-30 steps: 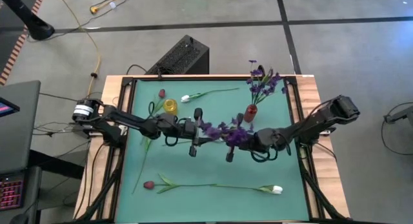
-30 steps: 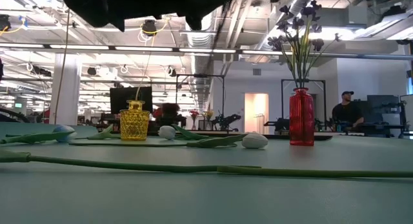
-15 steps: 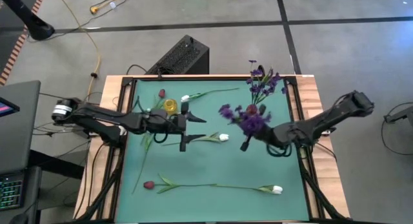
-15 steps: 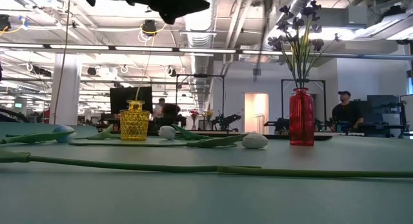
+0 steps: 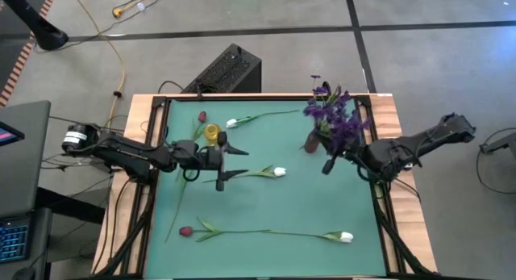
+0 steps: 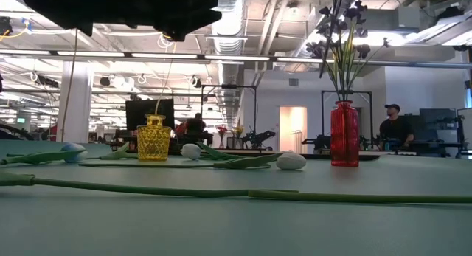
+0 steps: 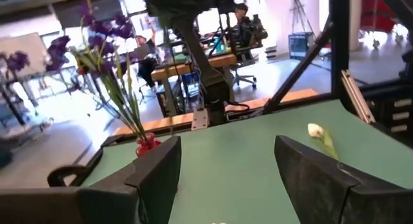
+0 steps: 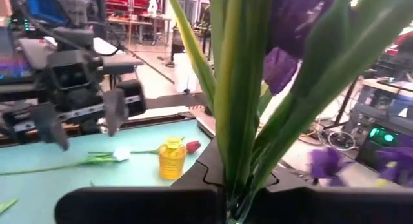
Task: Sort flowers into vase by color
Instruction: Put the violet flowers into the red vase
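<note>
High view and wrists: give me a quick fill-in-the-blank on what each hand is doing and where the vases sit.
The right hand is shut on a spray of flowers whose blooms are ____ in colour.
The left hand holds nothing and its fingers are ____.
The purple flowers already placed stand in the ____ vase.
The yellow vase holds ____ flowers.

Missing words: purple; open; red; no
</note>
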You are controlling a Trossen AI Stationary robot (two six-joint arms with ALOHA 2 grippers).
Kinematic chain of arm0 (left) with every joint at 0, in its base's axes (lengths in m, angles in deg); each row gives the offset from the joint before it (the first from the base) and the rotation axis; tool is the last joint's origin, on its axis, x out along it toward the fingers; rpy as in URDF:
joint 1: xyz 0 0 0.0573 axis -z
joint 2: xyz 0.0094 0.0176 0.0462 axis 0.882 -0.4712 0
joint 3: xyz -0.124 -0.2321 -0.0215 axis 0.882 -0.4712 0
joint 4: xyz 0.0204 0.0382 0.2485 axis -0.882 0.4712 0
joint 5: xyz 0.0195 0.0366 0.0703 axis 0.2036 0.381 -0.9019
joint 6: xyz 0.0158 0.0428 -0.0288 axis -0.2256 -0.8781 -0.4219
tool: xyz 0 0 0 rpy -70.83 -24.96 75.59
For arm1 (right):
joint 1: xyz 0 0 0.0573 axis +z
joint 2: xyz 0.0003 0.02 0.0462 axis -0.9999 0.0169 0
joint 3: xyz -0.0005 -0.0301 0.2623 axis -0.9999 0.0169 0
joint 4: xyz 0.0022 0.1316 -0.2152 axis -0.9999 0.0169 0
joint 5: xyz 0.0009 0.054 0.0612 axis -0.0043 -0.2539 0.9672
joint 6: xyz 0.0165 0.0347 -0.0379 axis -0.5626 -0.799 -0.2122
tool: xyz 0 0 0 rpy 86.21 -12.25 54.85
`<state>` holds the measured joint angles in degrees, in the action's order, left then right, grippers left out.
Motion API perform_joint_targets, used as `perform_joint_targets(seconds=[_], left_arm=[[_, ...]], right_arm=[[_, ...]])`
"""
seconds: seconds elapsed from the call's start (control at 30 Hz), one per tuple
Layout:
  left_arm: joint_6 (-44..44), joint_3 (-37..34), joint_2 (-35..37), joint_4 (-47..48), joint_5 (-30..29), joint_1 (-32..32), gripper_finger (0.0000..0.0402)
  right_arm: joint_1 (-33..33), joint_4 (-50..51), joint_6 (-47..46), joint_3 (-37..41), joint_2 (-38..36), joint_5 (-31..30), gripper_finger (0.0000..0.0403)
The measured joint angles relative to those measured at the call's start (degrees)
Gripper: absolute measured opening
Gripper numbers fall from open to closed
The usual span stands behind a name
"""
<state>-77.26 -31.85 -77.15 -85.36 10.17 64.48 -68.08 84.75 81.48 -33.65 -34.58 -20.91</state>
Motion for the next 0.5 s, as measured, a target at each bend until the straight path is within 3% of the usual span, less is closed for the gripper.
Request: perform_joint_targets(seconds=[0.3,0.5], left_arm=[[-4.61,-1.97,0.00,-0.16,1.50,0.00,0.0240],[-6.00,-12.99,0.27,-21.65,-0.98,-0.15,0.0239]], right_arm=[[-6.14,3.69,-1.91,-0.19,-3.85,0.09,0.0038],[-8.59,13.82,-7.87,-5.05,-4.36,0.26,0.0038]])
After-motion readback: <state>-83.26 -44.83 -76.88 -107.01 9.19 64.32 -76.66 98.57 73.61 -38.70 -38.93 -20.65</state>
